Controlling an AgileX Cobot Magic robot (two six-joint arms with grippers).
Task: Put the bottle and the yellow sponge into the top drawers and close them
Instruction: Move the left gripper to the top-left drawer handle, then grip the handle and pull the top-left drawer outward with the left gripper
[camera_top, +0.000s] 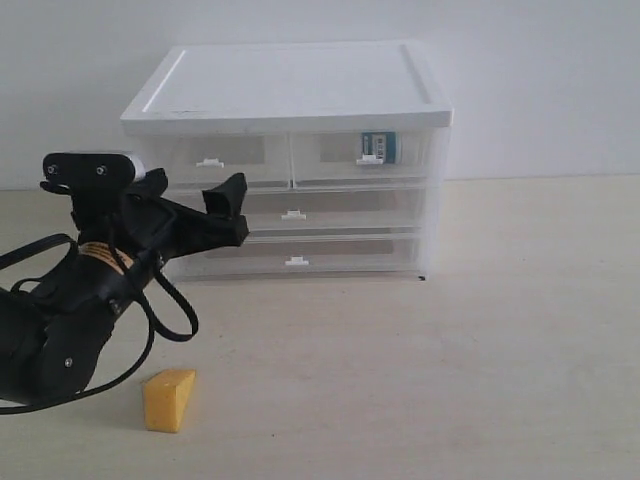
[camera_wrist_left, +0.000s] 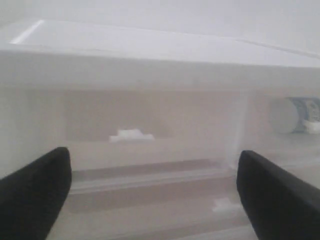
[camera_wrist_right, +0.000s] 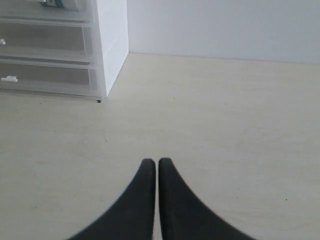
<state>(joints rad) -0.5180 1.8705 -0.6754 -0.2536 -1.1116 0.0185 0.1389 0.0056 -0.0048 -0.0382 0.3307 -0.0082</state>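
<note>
Yellow sponge (camera_top: 170, 400) lay loose at near left, left gripper (camera_wrist_left: 152, 160) spread wide and empty facing the closed top drawers (camera_top: 250, 155), bottle (camera_top: 378, 147) lay inside the right one, right gripper (camera_wrist_right: 157, 162) was pressed shut on nothing.

- The cabinet (camera_top: 290, 95) blocks the desk's (camera_top: 480, 380) back edge; left top drawer (camera_top: 215, 155) and right top drawer (camera_top: 340, 155) are shut.
- The left hand (camera_top: 232, 212), fingers spread, and its arm (camera_top: 60, 330) crowd the cabinet's left front.
- The yellow sponge (camera_top: 170, 400) near the front left corner is open from above and from the right.
- Right of the cabinet the desk lies bare beneath the right hand (camera_wrist_right: 156, 167).
</note>
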